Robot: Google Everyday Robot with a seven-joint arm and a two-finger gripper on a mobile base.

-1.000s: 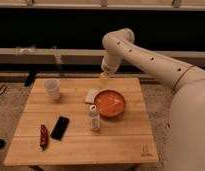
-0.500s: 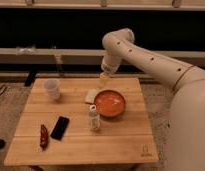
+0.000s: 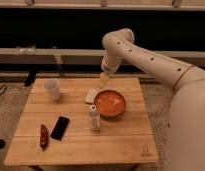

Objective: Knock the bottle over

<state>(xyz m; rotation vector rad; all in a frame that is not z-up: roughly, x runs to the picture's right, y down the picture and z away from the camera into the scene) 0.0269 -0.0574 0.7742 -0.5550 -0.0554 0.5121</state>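
Observation:
The bottle (image 3: 94,118), small and clear-whitish with a white cap and pale label, stands upright near the middle of the wooden table (image 3: 126,140), just left of the orange bowl (image 3: 110,103). My gripper (image 3: 104,79) hangs at the end of the white arm above the table's far edge, behind the bowl and well beyond the bottle, not touching it.
A white paper cup (image 3: 52,88) stands at the table's far left. A small pale packet (image 3: 91,95) lies beside the bowl. A black phone (image 3: 59,127) and a red item (image 3: 43,136) lie at the front left. A dark wall with a ledge runs behind.

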